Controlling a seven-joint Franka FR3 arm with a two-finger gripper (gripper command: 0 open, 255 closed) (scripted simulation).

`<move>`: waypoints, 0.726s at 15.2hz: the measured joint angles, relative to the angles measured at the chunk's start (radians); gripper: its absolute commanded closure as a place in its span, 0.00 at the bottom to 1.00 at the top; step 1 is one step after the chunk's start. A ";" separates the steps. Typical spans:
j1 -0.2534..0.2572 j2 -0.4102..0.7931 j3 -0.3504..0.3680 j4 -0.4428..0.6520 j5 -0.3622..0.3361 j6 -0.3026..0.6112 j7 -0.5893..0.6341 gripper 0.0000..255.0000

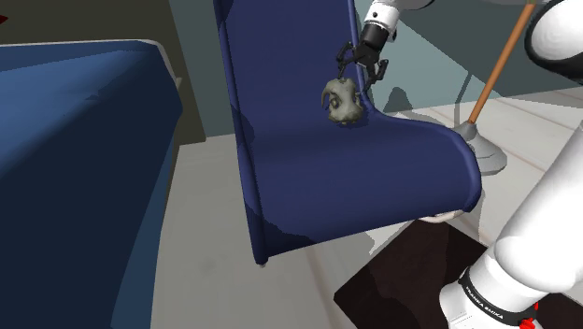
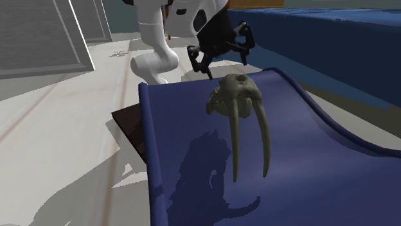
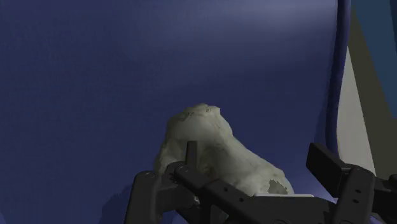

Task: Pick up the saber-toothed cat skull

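Note:
The pale grey-green skull point(image 1: 342, 101) with two long curved tusks point(image 2: 235, 147) lies on the sloping dark blue seat of a chair point(image 1: 374, 178). My black gripper point(image 1: 361, 67) hangs just above and behind the skull's rounded back, fingers apart. In the second exterior view the gripper point(image 2: 223, 59) hovers at the chair's upper edge behind the skull point(image 2: 234, 93), with the tusks pointing down the slope away from it. In the wrist view the skull point(image 3: 210, 143) sits close ahead, between the fingers point(image 3: 145, 194) of the open gripper point(image 3: 245, 191); I see no contact.
A large blue sofa or bed point(image 1: 75, 159) takes up the shoulder view's left. A mop or broom with a wooden pole point(image 1: 497, 67) and a grey head point(image 1: 484, 150) stands beside the chair. The dark stand point(image 1: 402, 290) is at the lower right. A grey panelled door point(image 2: 38, 38) stands behind.

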 measured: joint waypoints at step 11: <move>-0.235 0.508 -0.034 0.603 0.338 -0.182 0.221 0.00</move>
